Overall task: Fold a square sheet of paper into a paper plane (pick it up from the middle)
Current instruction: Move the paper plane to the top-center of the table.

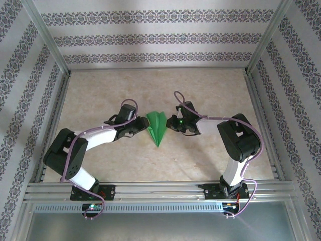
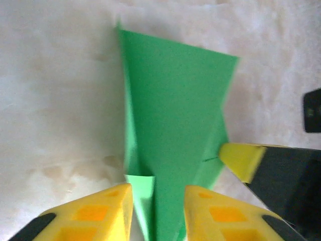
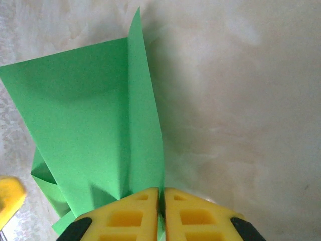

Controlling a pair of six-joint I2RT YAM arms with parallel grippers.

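Pale marbled tabletop (image 1: 215, 90) bears the work at its middle. Yellow fingers (image 3: 131, 213) of the right gripper (image 3: 161, 193) press together, pinching a raised flap of the paper plane (image 1: 157, 128). The fingers (image 2: 108, 203) of the left gripper (image 2: 158, 193) stand apart above its opposite edge. The plane's long axis runs far to near, nose toward the arm bases. The left arm (image 1: 95, 138) and the right arm (image 1: 235, 138) bend at the elbow and reach inward, wrists low.
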